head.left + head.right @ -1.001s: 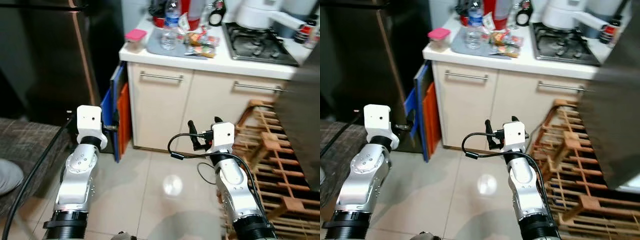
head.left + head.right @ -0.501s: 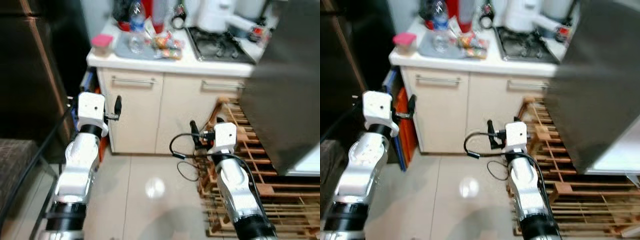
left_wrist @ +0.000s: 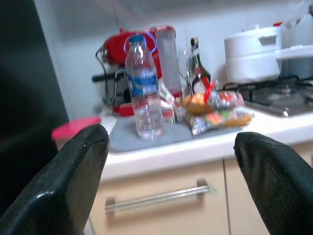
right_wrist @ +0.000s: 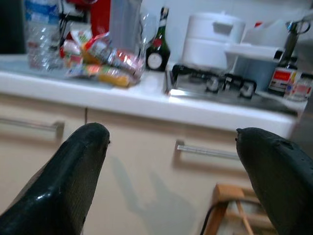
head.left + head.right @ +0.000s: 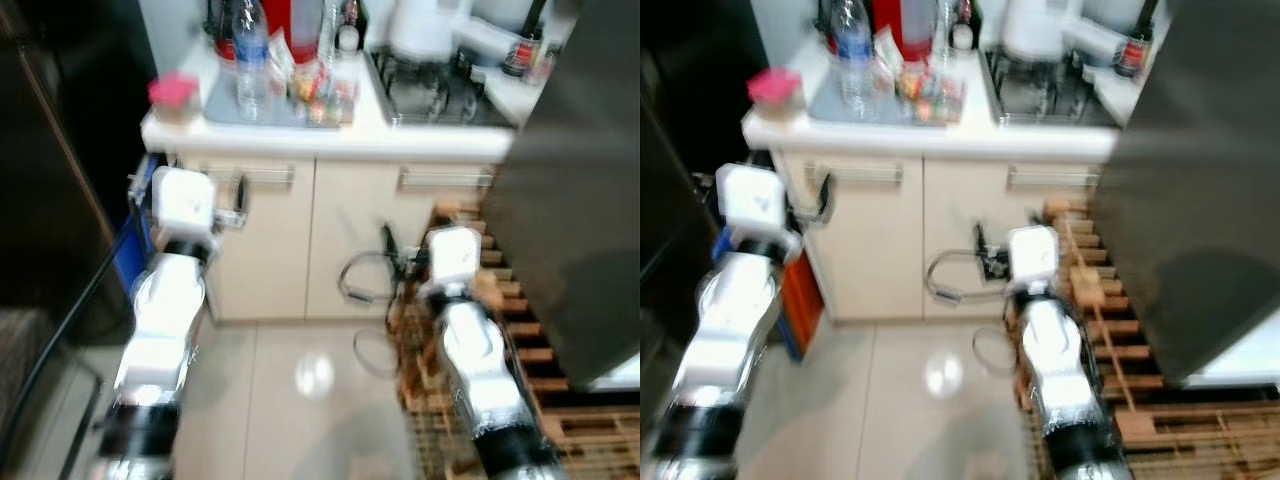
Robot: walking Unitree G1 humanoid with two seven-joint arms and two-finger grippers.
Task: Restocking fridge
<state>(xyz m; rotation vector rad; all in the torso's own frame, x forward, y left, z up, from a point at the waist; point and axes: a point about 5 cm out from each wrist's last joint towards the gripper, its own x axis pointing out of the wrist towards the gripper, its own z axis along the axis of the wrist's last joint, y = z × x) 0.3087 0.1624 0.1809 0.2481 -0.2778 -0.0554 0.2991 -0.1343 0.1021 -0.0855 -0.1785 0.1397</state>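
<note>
Head views blurred. Left end effector (image 3: 168, 181) raised in front of cabinet, fingers (image 3: 63, 186) wide apart, nothing between. Right end effector (image 4: 171, 181) raised toward cabinet w/ fingers (image 4: 68, 181) also spread, empty. On worktop (image 3: 195, 147): water bottle (image 3: 143, 88) upright on grey mat (image 3: 161, 134), snack packets (image 3: 215, 110) just beside it on mat, pink-lidded tub (image 3: 73, 129) near worktop's end, red appliance (image 3: 142, 54) behind bottle, dark glass bottle (image 4: 159, 41) behind packets. White cooker pot (image 4: 210, 39) at back of gas hob (image 4: 215, 85). Wooden pallet (image 5: 1100, 300) on floor beside right arm. Large dark fridge door (image 5: 1200, 170) on robot's right, above pallet.
</note>
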